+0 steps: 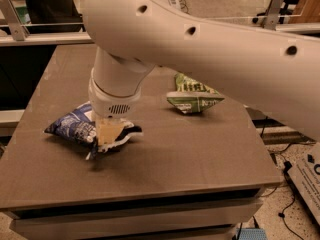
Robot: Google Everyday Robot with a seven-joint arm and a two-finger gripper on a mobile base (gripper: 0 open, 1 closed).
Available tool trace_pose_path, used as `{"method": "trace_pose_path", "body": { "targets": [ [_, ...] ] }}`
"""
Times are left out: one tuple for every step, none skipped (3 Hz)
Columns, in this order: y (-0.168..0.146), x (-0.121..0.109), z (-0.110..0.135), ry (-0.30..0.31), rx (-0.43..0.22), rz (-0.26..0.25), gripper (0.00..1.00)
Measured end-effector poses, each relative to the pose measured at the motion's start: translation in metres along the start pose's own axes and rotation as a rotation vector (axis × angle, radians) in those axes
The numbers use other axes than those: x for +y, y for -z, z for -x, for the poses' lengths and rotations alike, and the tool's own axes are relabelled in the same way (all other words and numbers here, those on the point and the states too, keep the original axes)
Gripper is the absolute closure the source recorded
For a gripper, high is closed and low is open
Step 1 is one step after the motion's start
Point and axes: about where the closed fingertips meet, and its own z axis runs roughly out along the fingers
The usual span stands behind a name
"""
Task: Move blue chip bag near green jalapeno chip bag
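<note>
The blue chip bag lies crinkled at the front left of the brown table. My gripper comes down at a slant onto the bag's right end, and its pale fingers are closed on the foil there. The bag's right end is bunched up around the fingers. The green jalapeno chip bag lies to the right near the table's middle, apart from the blue bag. My large white arm crosses the top of the view and hides the table's far right part.
Metal rails run behind the table's far edge. The floor with cables shows off the table's right side. The table's front edge is close below the blue bag.
</note>
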Motion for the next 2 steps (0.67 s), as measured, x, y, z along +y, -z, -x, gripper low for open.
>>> {"method": "trace_pose_path", "body": {
  "targets": [
    [0.025, -0.018, -0.016, -0.005, 0.043, -0.049, 1.00],
    [0.055, -0.045, -0.035, -0.012, 0.105, -0.107, 1.00]
  ]
}}
